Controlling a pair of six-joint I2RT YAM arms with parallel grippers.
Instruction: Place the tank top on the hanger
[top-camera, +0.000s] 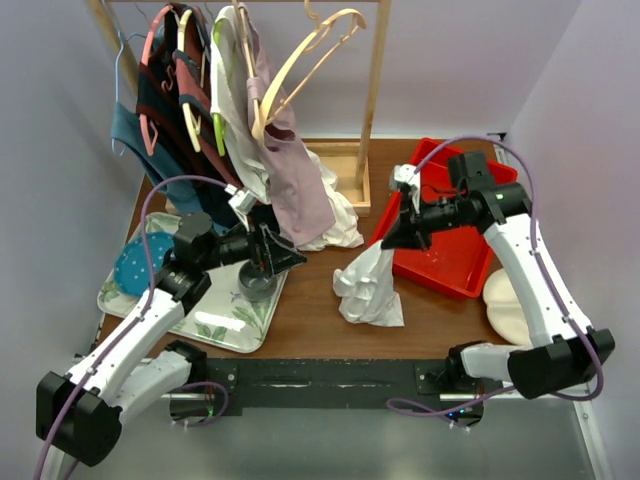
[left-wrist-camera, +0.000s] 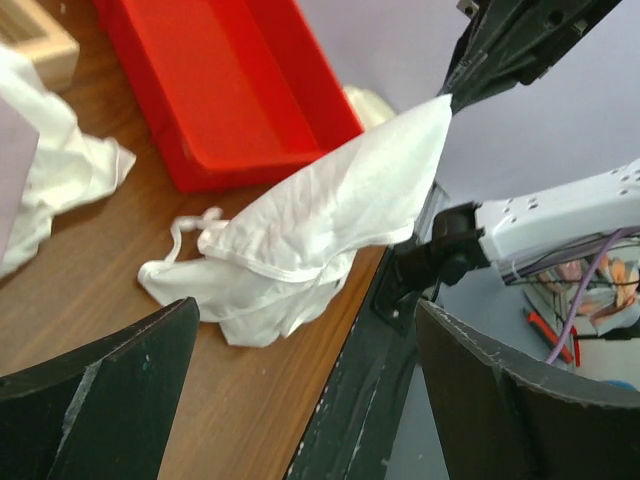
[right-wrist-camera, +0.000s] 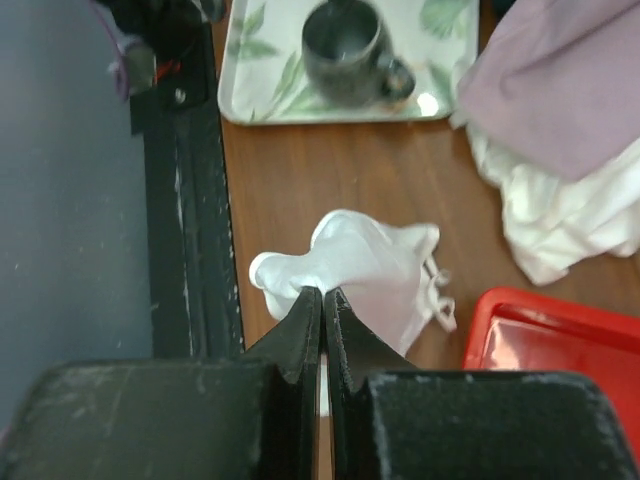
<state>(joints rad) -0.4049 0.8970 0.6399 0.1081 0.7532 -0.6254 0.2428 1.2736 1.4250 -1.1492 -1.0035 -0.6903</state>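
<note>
The white tank top (top-camera: 371, 285) hangs from my right gripper (top-camera: 386, 240), which is shut on one edge of it. Its lower part rests bunched on the brown table near the front edge. In the right wrist view the jaws (right-wrist-camera: 322, 293) are pressed together on the tank top (right-wrist-camera: 375, 265). My left gripper (top-camera: 288, 255) is open and empty, to the left of the tank top and apart from it. The left wrist view shows the tank top (left-wrist-camera: 320, 235) beyond my open left gripper (left-wrist-camera: 305, 305). The cream hanger (top-camera: 297, 62) hangs tilted on the wooden rack at the back.
A red bin (top-camera: 455, 260) sits to the right. On the rack hang a mauve garment (top-camera: 300, 185), a white shirt (top-camera: 338, 225) and other clothes. A patterned tray (top-camera: 215, 325) at the left holds a dark mug (top-camera: 257, 284) and a blue plate (top-camera: 133, 268).
</note>
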